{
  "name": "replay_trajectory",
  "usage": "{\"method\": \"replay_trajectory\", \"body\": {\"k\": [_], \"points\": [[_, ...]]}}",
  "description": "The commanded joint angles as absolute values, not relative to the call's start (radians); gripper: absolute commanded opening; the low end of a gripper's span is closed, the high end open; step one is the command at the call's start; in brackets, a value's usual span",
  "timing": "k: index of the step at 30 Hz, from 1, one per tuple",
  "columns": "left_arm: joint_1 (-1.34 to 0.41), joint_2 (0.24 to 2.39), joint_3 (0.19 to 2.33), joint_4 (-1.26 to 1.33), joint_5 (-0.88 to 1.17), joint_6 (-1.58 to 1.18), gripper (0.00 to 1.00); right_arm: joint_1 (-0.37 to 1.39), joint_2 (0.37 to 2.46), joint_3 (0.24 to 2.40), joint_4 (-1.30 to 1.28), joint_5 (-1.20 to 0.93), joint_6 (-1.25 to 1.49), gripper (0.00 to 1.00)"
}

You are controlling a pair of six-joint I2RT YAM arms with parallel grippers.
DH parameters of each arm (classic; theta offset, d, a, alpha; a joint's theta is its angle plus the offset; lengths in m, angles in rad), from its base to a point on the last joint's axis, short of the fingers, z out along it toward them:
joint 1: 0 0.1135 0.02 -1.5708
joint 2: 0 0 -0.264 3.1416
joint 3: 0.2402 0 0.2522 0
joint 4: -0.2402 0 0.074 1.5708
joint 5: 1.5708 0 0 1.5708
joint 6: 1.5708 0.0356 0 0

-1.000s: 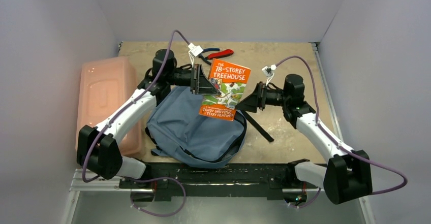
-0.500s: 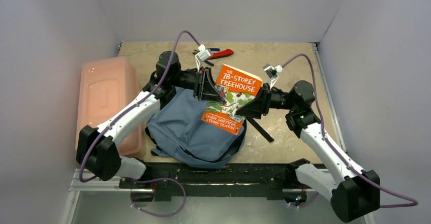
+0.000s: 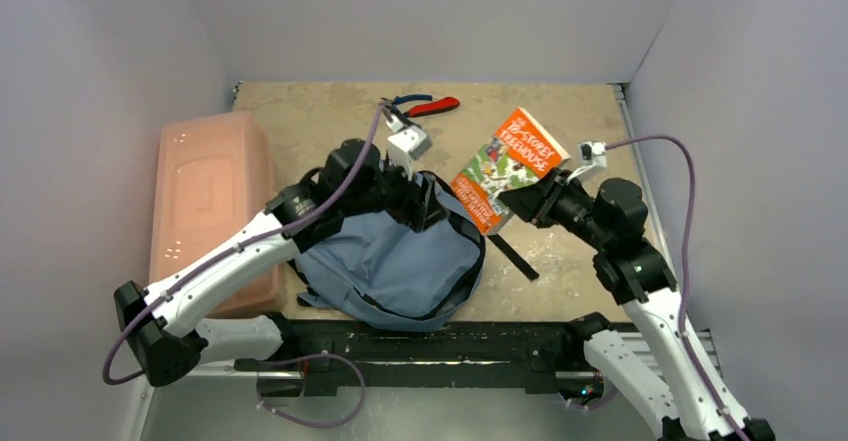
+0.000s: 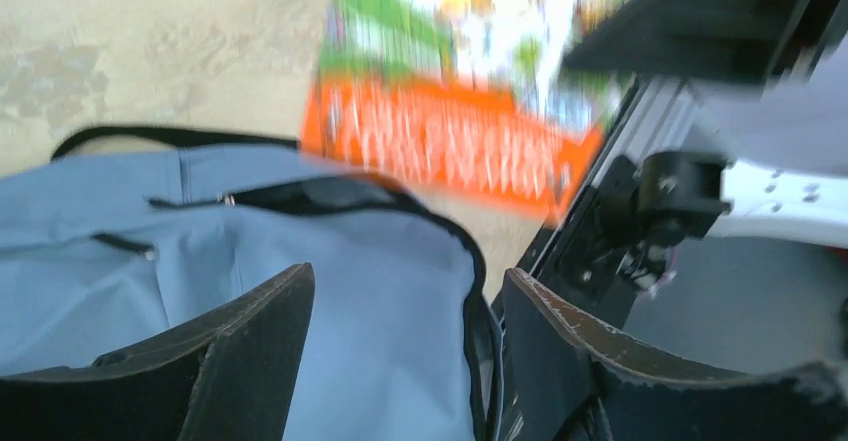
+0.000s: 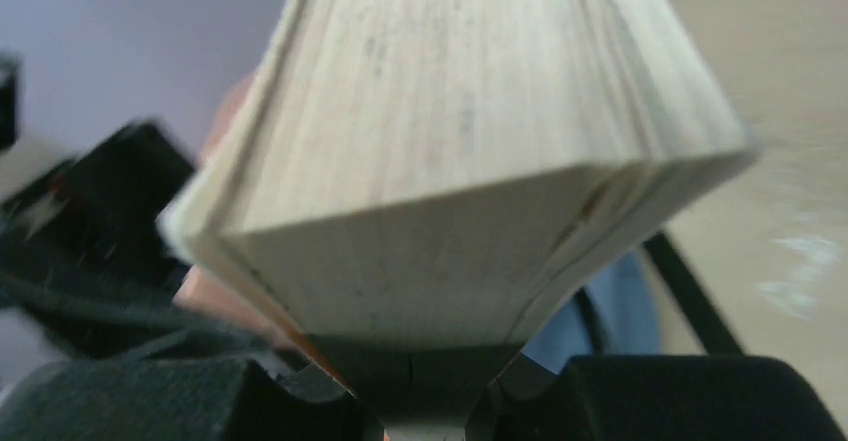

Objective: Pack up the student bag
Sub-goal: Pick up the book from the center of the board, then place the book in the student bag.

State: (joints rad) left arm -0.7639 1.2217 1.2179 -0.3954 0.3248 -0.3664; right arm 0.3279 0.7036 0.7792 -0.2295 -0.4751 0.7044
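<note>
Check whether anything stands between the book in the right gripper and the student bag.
Only the left gripper does. It hangs open over the student bag's zip edge, on the side facing the book, which the right gripper holds clamped just right of the bag. Nothing else lies between them. Whether the bag's mouth is open cannot be told.

- student bag: soft grey-blue cloth, totally matt, darker zip trim
- book: glossy orange cover; page edges are cream paper, kinda rough
- pink box: see-through plastic, smooth with a bit of shine
- table: matt beige top, mottled and worn-looking
- left gripper: fingers matt black, edges scuffed pale
</note>
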Motion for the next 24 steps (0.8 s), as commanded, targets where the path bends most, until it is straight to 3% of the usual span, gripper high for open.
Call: {"method": "replay_trajectory", "body": {"k": [1, 8, 16, 18, 24], "points": [[-0.976, 1.18, 1.134, -0.487, -0.062, -0.241, 0.7, 0.32, 0.607, 0.908, -0.583, 0.074, 0.59, 0.0], [-1.215, 1.426, 1.209, -0.518, -0.218, -0.24, 0.75, 0.32, 0.485, 0.953, -0.717, 0.125, 0.586, 0.0], [-1.253, 1.663, 1.307, -0.57, -0.361, -0.243, 0.74, 0.318, 0.382, 0.92, -0.771, 0.002, 0.624, 0.0], [-1.253, 1.676, 1.31, -0.586, -0.401, -0.249, 0.66, 0.32, 0.377, 0.919, -0.788, -0.042, 0.624, 0.0], [-1.232, 1.632, 1.328, -0.645, -0.609, -0.278, 0.15, 0.32, 0.411, 0.925, -0.836, -0.165, 0.624, 0.0]]}}
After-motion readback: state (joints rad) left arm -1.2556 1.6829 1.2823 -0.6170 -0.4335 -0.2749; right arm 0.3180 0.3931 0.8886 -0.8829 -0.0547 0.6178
